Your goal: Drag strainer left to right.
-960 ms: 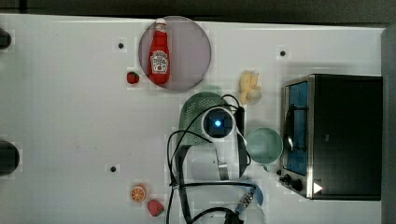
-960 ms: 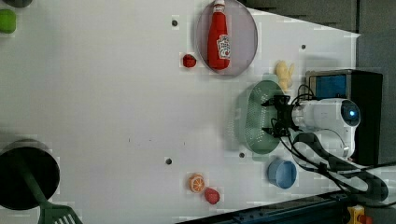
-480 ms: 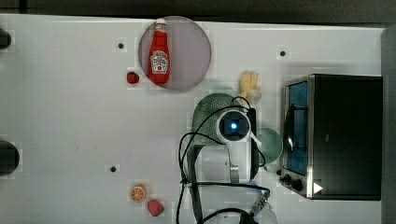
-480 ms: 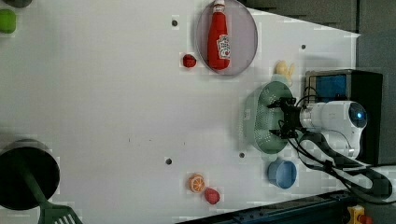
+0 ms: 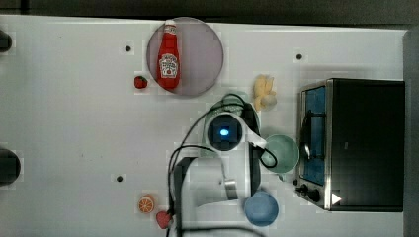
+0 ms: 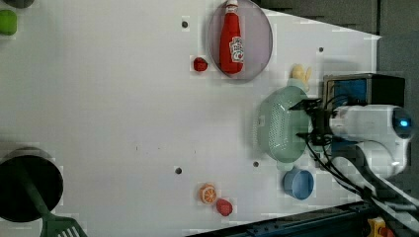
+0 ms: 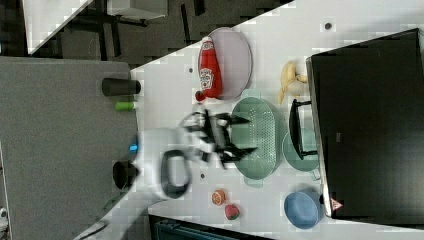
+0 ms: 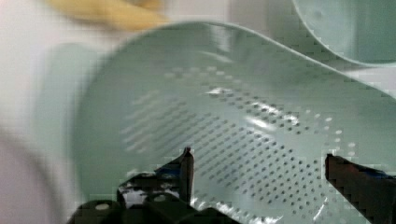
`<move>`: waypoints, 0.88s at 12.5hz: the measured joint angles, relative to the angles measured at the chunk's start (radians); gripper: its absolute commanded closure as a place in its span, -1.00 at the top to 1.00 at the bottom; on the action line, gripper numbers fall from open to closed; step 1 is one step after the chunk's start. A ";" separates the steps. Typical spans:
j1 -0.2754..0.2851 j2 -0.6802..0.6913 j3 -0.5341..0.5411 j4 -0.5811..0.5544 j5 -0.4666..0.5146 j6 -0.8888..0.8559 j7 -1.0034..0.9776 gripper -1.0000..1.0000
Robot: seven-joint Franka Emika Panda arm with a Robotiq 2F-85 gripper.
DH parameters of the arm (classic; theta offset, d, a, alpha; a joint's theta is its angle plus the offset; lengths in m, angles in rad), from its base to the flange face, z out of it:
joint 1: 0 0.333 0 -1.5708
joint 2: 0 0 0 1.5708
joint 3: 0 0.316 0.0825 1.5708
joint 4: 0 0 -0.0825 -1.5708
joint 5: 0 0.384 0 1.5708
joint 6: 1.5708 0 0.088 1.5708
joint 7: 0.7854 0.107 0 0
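Mint-green strainer [image 6: 277, 124] is spanned by the spread, released gripper [image 7: 245, 135], just left of the right view's green bowl [image 7: 300, 150].

The white table [image 5: 74, 123] carries the strainer [image 6: 279, 126], two bowls (green, blue), a plate [image 5: 197, 59].

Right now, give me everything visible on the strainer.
The strainer is a large pale mint-green oval colander that looks like plastic, its inside dotted with rows of small holes and a flat handle tab at each end. It sits upright and empty on the white table, between the purple plate and the blue bowl, with the plain green bowl close beside it by the toaster oven. The gripper is open, its fingers spread above the strainer, clear of the basin.
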State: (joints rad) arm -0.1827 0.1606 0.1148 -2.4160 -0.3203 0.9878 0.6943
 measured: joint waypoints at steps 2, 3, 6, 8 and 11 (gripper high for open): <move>0.031 -0.138 0.034 0.070 -0.003 -0.170 -0.008 1.00; 0.046 -0.192 0.037 0.115 0.030 -0.254 -0.040 1.00; 0.040 -0.322 0.046 0.184 0.232 -0.499 -0.210 1.00; 0.022 -0.391 0.047 0.193 0.296 -0.559 -0.368 1.00; 0.023 -0.450 0.031 0.291 0.321 -0.781 -0.490 1.00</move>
State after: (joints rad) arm -0.1593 -0.2898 0.1456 -2.1250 0.0008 0.2069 0.2041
